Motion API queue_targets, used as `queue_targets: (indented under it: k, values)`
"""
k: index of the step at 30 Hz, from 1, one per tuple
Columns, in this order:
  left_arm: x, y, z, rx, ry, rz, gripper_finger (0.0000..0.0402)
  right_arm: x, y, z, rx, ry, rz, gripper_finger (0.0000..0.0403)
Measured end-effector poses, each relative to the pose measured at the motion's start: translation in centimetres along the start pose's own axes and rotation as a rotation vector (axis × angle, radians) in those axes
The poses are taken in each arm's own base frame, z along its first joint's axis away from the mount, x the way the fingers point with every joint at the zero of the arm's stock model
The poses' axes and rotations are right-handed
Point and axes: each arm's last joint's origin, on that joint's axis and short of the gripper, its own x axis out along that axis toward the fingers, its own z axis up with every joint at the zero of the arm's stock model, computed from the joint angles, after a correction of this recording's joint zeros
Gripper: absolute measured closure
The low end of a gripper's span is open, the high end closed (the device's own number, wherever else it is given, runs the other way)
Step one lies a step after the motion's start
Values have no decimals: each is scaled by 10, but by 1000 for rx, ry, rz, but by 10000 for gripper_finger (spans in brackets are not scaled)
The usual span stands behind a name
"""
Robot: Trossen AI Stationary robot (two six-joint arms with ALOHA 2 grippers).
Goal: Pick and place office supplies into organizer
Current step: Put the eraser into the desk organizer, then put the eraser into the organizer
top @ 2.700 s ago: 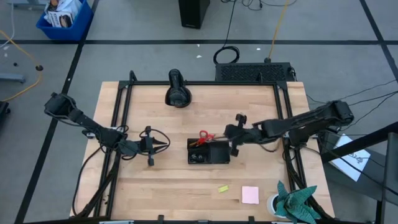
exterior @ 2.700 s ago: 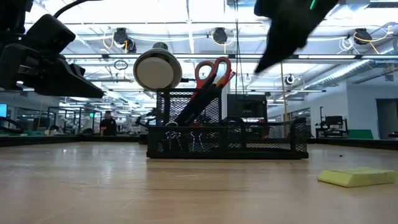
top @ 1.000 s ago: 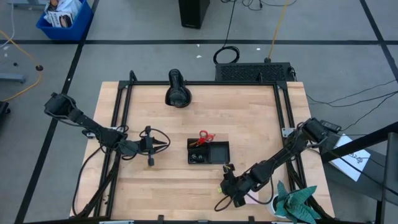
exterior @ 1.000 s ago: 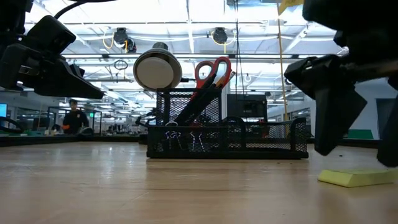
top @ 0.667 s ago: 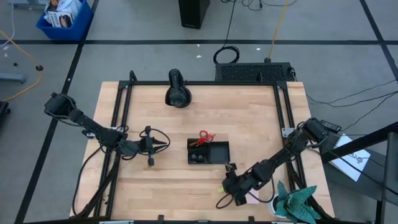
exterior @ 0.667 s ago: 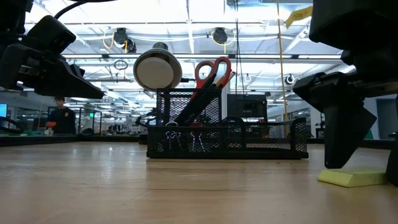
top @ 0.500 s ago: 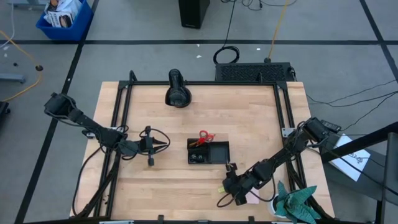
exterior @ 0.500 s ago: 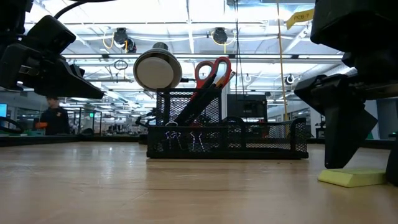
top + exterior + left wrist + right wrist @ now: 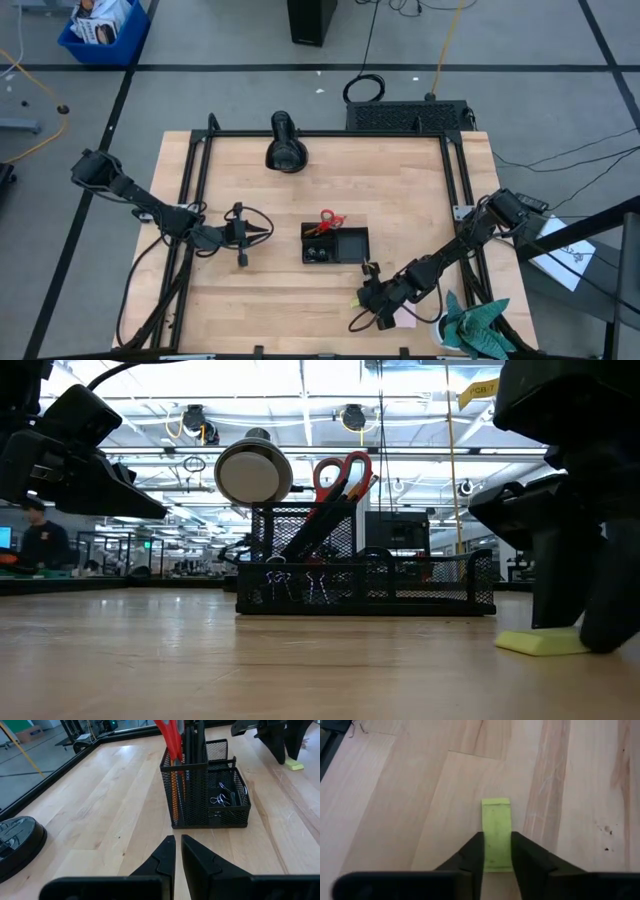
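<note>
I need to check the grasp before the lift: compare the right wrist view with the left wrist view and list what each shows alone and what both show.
Right wrist only: the full length of the small yellow-green piece, which lies flat on the table.

Left wrist only: the shut left gripper, the organizer holding red-handled scissors and binder clips, and a black rounded device.

Both: the right gripper with its fingers at the yellow-green piece, and the wooden tabletop.

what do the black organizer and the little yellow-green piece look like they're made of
The organizer looks like black wire mesh, probably coated metal: its walls are a see-through grid, with the clips showing through. The yellow-green piece looks like a matte paper pad or soft eraser, flat and dull, with no shine; which of the two is unclear.
</note>
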Motion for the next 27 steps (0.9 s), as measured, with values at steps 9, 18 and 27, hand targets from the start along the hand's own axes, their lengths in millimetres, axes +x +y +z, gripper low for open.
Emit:
queue_targets:
  k: [9,18,27]
  values:
    - [0,0,0,0,0,0,364,-7,-2,12,-39,-41,10,375]
    - [0,0,0,-1,-1,0,364,-20,-6,53,-61,-185,-53,381]
    - [0,0,1,-1,-5,0,364,-32,-20,89,-19,-339,-221,393]
